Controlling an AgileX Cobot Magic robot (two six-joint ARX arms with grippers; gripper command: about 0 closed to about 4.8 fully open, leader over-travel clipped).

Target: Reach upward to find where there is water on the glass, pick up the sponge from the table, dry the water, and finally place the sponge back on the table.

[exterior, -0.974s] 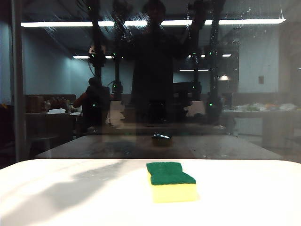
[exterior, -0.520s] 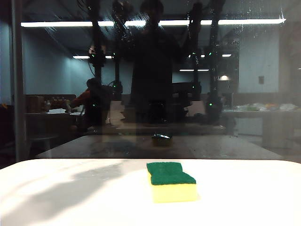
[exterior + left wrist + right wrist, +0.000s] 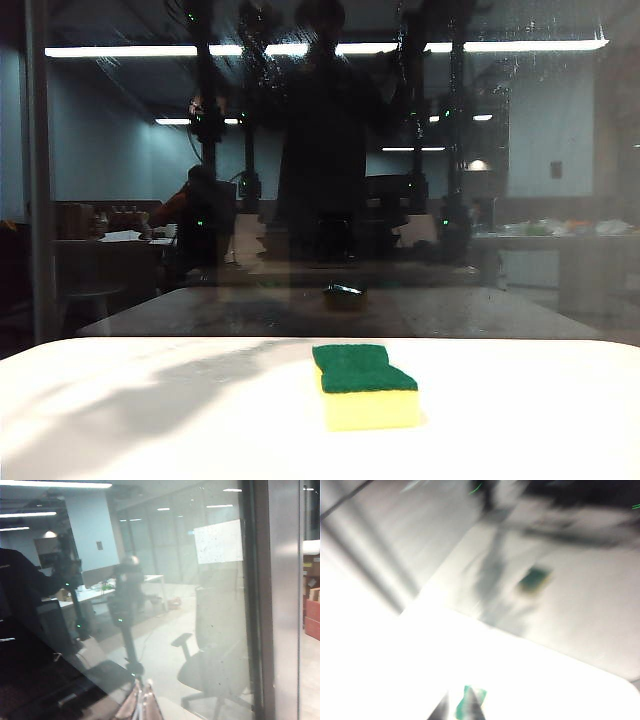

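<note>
Yellow foam sponge with dark green scouring top [image 3: 366, 387] lies flat on the broad white table [image 3: 150, 420], near its middle, untouched. Behind it the large dark glass pane [image 3: 120, 250] carries whitish water streaks and droplets [image 3: 530, 25] along its upper edge (mostly upper right).

Left gripper [image 3: 141, 705] shows only its tips, facing the glass by the grey frame bar [image 3: 285, 600]; its jaws are shut. Right gripper [image 3: 457, 706] is motion-blurred above the table; can't tell its jaws.
</note>
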